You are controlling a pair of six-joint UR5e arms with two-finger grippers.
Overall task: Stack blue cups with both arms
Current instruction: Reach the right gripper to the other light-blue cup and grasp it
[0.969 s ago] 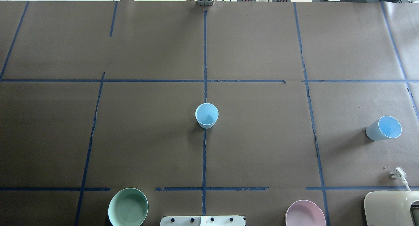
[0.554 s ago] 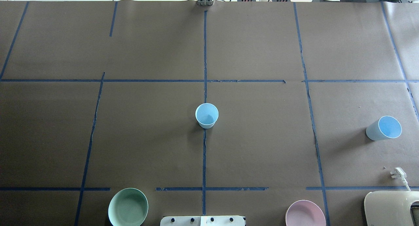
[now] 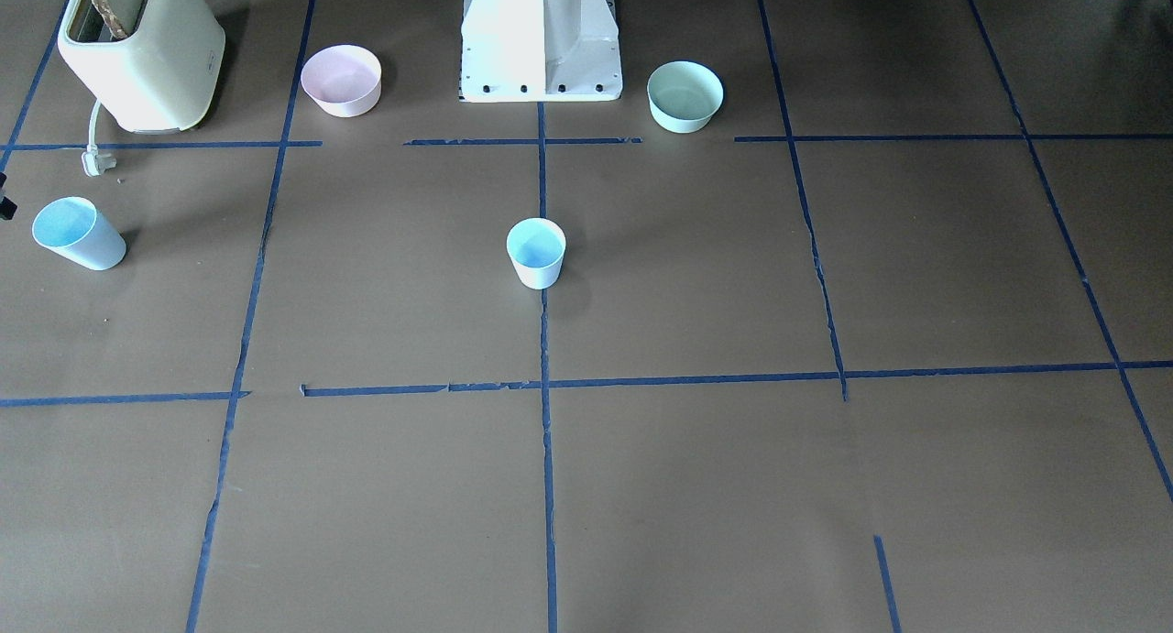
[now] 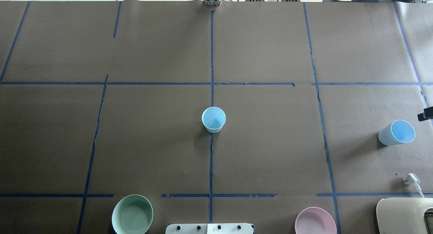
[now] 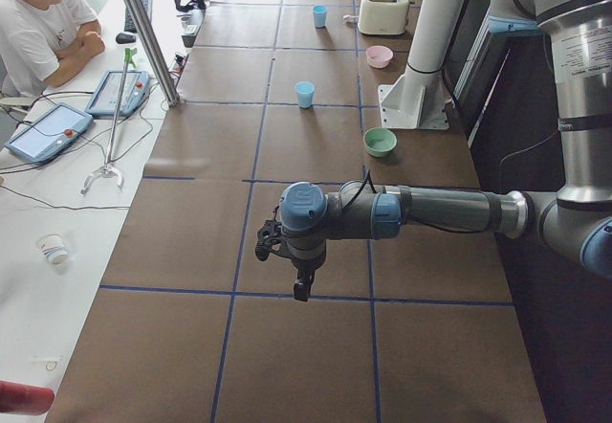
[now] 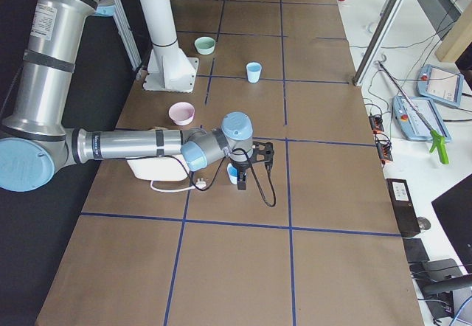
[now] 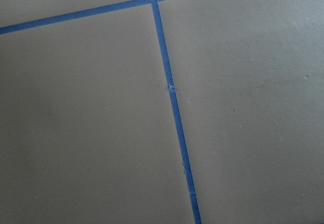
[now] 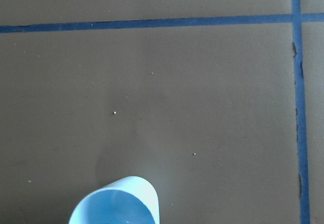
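Note:
One blue cup [image 4: 213, 119] stands upright at the table's middle on the centre tape line; it also shows in the front view [image 3: 536, 252]. The second blue cup [image 4: 397, 132] stands at the far right, also seen in the front view [image 3: 77, 233] and at the bottom of the right wrist view [image 8: 119, 203]. My right gripper [image 6: 243, 181] hangs just above and beside this cup; only a black tip [image 4: 425, 114] enters the overhead view, and it is open. My left gripper [image 5: 300, 292] hangs over bare table far from both cups; it is open.
A mint-green bowl [image 4: 132, 214] and a pink bowl [image 4: 315, 221] sit either side of the white pedestal base [image 3: 541, 38]. A cream toaster [image 3: 142, 51] with its plug [image 4: 412, 179] stands near the right cup. An operator [image 5: 43, 31] sits beyond the table's far edge.
A black part of my right gripper has come into the overhead view at the right edge, near the right cup. Neither cup has moved.

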